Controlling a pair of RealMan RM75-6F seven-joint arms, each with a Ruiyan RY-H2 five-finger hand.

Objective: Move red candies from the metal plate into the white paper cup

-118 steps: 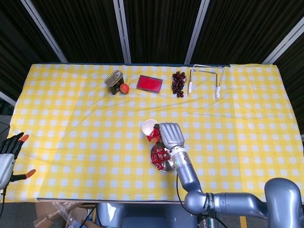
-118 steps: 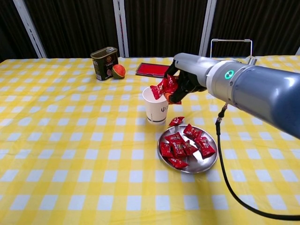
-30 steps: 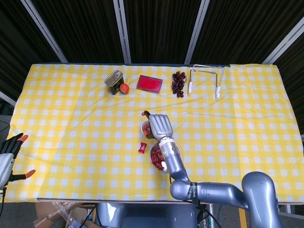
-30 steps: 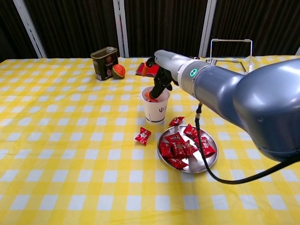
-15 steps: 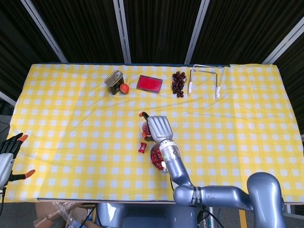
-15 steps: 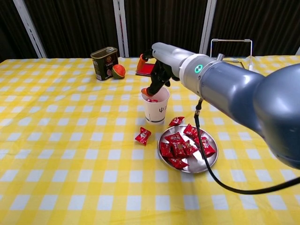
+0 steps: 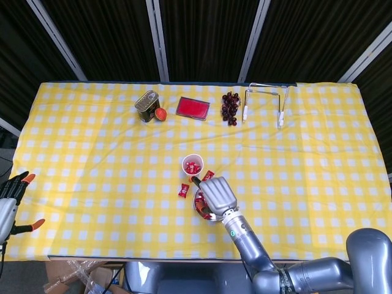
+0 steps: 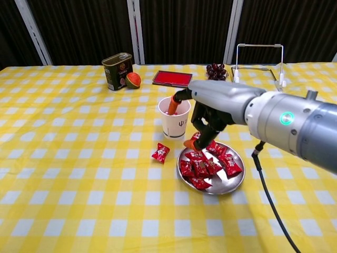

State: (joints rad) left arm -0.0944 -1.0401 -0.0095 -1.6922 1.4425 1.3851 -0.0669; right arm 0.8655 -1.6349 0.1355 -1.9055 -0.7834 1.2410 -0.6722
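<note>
Since half a second ago, the right robot hand (image 8: 202, 124) has left the cup's mouth and come back over the plate (image 8: 235, 182); its fingers (image 8: 190, 142) point down at the near candies, spread and holding nothing as far as the chest view shows. The cup (image 8: 174, 122) stands upright just beside the plate's far-left edge, and the head view shows a few red candies (image 7: 192, 166) inside it.

Work is only partly done. A good pile of candies (image 8: 202, 166) is left on the plate, so several more trips seem needed. Two strays lie off the plate: one (image 8: 160, 153) on the surface to the left of the plate and in front of the cup, another (image 7: 208, 176) on the cloth between cup and plate. Both would probably have to be gathered too.

The left robot hand (image 7: 9, 202) hangs at the far left edge of the head view, off the surface, fingers spread and empty.

Next comes another pinch from the pile, by the look of the hand's pose.
</note>
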